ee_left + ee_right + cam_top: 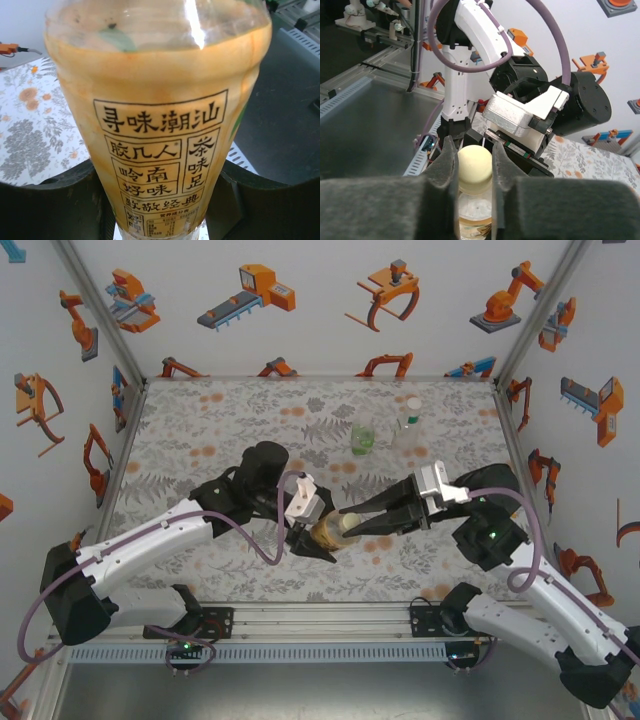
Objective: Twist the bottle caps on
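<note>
Three bottles (362,437) — amber, green, clear — two caps (475,165) showing.

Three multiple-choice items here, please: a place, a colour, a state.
1. The green bottle and clear bottle stand: A. far back on the cloth B. by the arm bases C. off the table
2. The cap between the right jaws is: A. red B. pale yellow C. black
3. The left jaws are: A. open over bare cloth B. shut on the amber bottle C. shut on a cap
1A, seen from above; 2B, clear in the right wrist view; 3B, both jaws press its sides.
</note>
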Controlling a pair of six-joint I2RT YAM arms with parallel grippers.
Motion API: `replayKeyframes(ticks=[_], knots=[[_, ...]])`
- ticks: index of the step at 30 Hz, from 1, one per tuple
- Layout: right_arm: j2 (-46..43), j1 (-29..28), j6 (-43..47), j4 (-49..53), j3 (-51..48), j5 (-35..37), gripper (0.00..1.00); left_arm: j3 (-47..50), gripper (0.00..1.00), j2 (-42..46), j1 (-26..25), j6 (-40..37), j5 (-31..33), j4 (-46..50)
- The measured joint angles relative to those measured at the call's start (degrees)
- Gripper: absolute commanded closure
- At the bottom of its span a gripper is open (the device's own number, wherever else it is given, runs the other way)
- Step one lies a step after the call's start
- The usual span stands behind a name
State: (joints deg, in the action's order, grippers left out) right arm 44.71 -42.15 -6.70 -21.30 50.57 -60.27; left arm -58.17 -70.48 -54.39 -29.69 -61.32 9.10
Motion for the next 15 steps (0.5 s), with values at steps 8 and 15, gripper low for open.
replayKeyframes(ticks=[8,15], knots=[[-1.9,0.0,2.5,6.3,-0.2,10.6,1.00,3.1,1.00,2.4,0.1,2.6,11.3,-7.1],[-2.4,0.0,2.3,8.9,-2.4,26.7,1.00,5.5,1.00,2.9,0.1,5.8,27.7,-11.0]])
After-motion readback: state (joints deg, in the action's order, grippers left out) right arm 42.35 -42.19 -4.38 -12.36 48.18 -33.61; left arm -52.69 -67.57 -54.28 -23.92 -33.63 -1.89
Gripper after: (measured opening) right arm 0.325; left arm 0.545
